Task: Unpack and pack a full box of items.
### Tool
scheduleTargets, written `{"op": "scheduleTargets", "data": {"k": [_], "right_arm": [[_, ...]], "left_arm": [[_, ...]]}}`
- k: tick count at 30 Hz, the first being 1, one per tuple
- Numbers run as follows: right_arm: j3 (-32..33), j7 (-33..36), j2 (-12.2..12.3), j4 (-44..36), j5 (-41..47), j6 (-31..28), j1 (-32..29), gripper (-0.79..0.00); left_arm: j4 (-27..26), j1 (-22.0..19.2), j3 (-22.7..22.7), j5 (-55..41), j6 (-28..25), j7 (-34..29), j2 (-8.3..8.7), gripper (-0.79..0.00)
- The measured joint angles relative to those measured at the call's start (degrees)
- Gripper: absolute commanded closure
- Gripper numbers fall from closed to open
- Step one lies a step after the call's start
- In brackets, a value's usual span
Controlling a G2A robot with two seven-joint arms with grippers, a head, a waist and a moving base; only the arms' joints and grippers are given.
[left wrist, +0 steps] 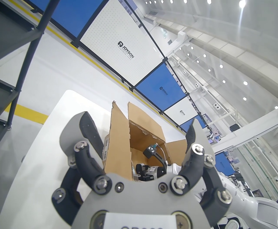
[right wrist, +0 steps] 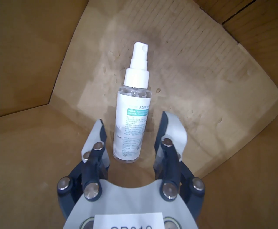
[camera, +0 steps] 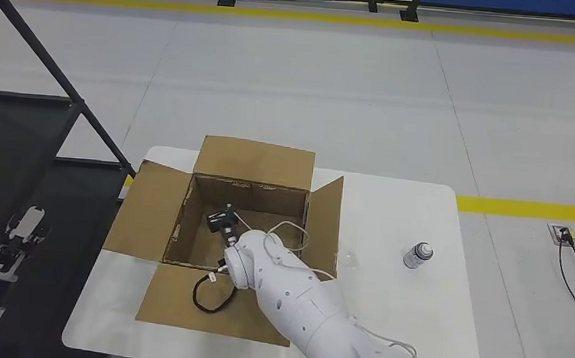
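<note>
The open cardboard box (camera: 155, 210) stands on the white table (camera: 398, 317) with its flaps spread out. On the box floor lies a clear spray bottle (right wrist: 132, 121) with a white pump head and a white label. My right gripper (right wrist: 133, 128) is down inside the box (right wrist: 32, 65), open, one finger on each side of the bottle's lower half, with small gaps to the bottle. In the top view the right arm's wrist (camera: 226, 221) is over the box's near middle part. My left gripper (left wrist: 141, 130) is open and holds nothing, off the table's left side, facing the box (left wrist: 119, 147).
A second small bottle (camera: 419, 254) stands upright on the table right of the box, with a small clear object (camera: 348, 255) between it and the box. A black metal rack (camera: 29, 151) stands left of the table. A black cable loop (camera: 209, 296) hangs over the near flap.
</note>
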Motion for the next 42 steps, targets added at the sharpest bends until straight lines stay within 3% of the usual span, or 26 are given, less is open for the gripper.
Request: {"op": "scheduleTargets", "data": {"k": [5,10,20,26,28,32,36,42], "right_arm": [[-0.3,0.3,0.0,0.8,0.3,-0.1,-0.1,-0.271],[-0.8,0.2,0.1,1.1,0.0,1.5,0.5,-0.009],[-1.4,4.2,0.4,2.1,-0.8,5.0,3.2,0.0],[-0.6,10.6,0.7,3.7,0.5,3.2,4.8,0.0],[-0.2,11.5,0.8,4.4,0.9,2.5,5.0,-0.209],[0.2,11.4,0.9,5.8,1.1,2.2,5.1,-0.379],[0.6,10.5,1.0,6.8,1.0,2.8,5.1,-0.711],[0.9,6.9,1.1,6.6,0.2,1.9,4.9,-0.736]], "left_arm": [[0.4,0.0,-0.5,-1.0,0.1,-0.3,0.09,-0.785],[0.6,0.0,-0.6,-1.2,-0.1,-0.2,0.16,-0.785],[0.6,-0.2,-0.3,-1.0,-0.4,-0.1,0.29,-0.785],[0.5,-0.3,-0.2,-0.7,-0.4,-0.1,0.38,-0.785],[0.4,-0.4,0.0,-0.4,-0.4,0.0,0.4,-0.785],[0.4,-0.4,0.2,-0.1,-0.5,0.1,0.45,-0.785],[0.3,-0.4,0.2,0.1,-0.4,0.2,0.5,-0.785],[0.1,-0.4,0.3,0.6,0.0,0.3,0.58,-0.785]]}}
